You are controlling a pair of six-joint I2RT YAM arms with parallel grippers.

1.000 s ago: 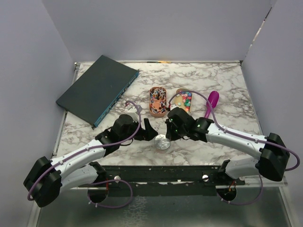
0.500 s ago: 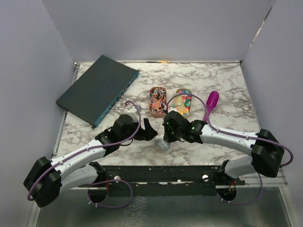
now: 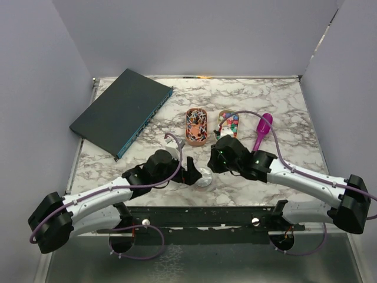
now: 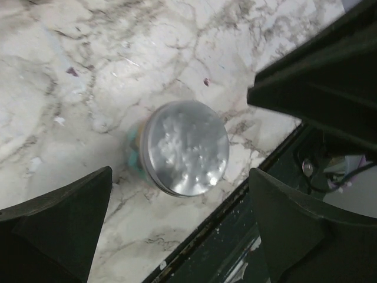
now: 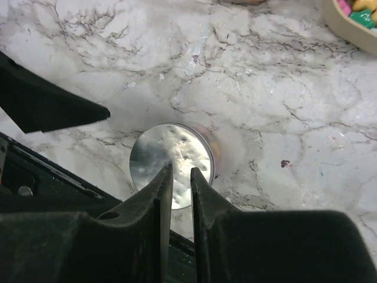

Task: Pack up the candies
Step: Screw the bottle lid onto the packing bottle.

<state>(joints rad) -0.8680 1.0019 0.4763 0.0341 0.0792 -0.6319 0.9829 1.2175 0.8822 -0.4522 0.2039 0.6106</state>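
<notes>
The candies lie in two small trays at mid-table: twisted-wrapper pieces in an orange tray and bright balls in the tray beside it, whose corner shows in the right wrist view. A small jar with a silver lid stands near the front edge. My left gripper is open, and the jar stands between its wide-spread fingers without touching them. My right gripper is shut and empty, its tips hovering just over the lid.
A purple scoop lies right of the ball tray. A dark blue flat box lies at the back left. The table's front edge with a black rail runs right beside the jar.
My left gripper has edged a little closer to the jar. My right gripper, which was down on the lid, has risen a little. The jar stays in place.
</notes>
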